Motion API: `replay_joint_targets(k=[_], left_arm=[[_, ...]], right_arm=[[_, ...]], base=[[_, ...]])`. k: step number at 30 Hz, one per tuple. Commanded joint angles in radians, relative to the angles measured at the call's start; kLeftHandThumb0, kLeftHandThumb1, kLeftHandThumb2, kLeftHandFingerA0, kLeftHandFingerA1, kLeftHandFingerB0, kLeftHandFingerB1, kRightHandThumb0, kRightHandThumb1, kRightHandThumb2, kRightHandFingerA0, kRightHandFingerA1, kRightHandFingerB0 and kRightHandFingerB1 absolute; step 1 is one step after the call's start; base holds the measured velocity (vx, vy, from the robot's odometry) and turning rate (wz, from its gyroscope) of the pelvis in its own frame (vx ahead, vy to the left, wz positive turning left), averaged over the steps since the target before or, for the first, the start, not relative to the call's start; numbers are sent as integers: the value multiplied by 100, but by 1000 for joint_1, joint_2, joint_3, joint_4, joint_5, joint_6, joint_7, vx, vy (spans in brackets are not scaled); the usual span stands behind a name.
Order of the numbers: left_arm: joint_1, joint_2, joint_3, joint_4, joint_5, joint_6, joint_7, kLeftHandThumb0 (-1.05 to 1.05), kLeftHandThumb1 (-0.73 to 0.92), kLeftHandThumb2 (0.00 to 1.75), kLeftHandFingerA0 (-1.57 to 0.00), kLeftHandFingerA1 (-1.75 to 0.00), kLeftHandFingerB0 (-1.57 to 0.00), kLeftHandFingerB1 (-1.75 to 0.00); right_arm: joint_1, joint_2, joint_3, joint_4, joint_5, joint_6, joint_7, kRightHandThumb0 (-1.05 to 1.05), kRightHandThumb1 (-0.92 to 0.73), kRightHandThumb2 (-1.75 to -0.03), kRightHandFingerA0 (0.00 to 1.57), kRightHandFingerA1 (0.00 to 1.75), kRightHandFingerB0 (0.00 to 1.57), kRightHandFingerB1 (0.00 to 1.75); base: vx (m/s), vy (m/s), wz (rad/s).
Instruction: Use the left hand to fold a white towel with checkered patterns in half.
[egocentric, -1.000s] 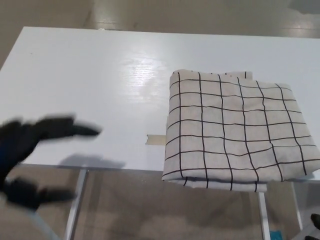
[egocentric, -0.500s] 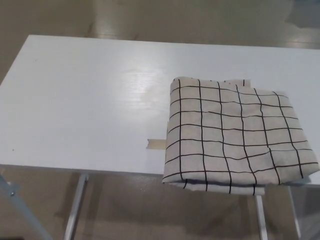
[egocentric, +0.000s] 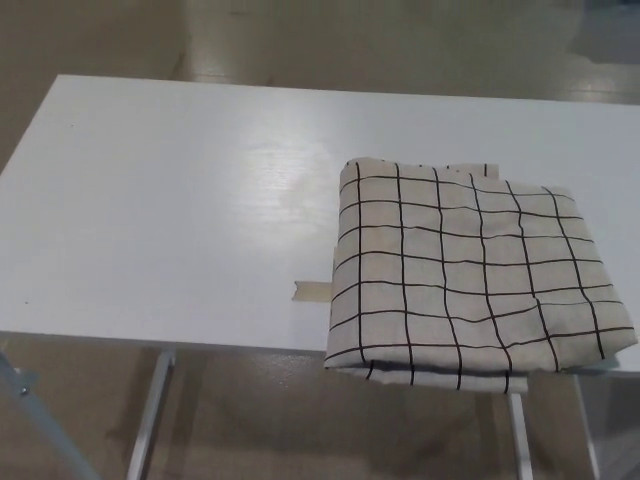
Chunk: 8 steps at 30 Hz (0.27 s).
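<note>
One white towel with a black checkered grid (egocentric: 465, 270) lay on a white table (egocentric: 170, 200), seen from above by the head camera; it sat on the right half of the tabletop, already doubled over into a rough rectangle of stacked layers; its near edge reached the front edge of the table and drooped slightly over it, where the layered folds showed as a thick rounded lip; its far edge was a little uneven, with a small corner of cloth peeking out at the back; soft wrinkles bent the grid lines near the lower right corner. Just beside the towel's left edge, close to the front of the table, a short strip of pale tape (egocentric: 311, 291) was stuck flat to the surface, its right end touching or slipping under the cloth. Neither robot hand appeared anywhere in the view, so the state of the fingers could not be told. Below the tabletop, metal table legs (egocentric: 150, 420) stood on a tan floor (egocentric: 300, 430).
</note>
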Motion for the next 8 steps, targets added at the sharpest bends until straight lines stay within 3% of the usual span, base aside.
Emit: replay_joint_targets(k=[1,2,3,4,8], left_arm=[[-83,-130,25,208,89,-168,493,-59,39,71,-31,-46,-29,-41],[-94,-128,24,222,93,-177,507,-55,47,55,-37,-38,-35,-32],[-101,-126,24,231,94,-180,514,-55,47,55,-37,-38,-35,-32],[-109,-132,24,245,98,-197,539,-55,47,55,-38,-38,-36,-32],[-107,-137,19,229,104,-176,555,-55,46,55,-38,-38,-36,-33]], right_arm=[[-8,50,43,183,-37,-154,-10,-20,-44,-90,39,64,26,57],[-9,47,49,178,-56,-157,-26,-21,-44,-89,39,64,26,57],[-10,46,51,176,-65,-160,-34,-21,-44,-89,39,64,26,57],[-19,37,56,195,-90,-186,-51,-24,-64,-58,46,56,36,49],[-24,4,69,206,-134,-185,-62,-25,-64,-58,47,55,38,48]], base=[[0,0,0],[0,0,0],[0,0,0],[0,0,0],[0,0,0]])
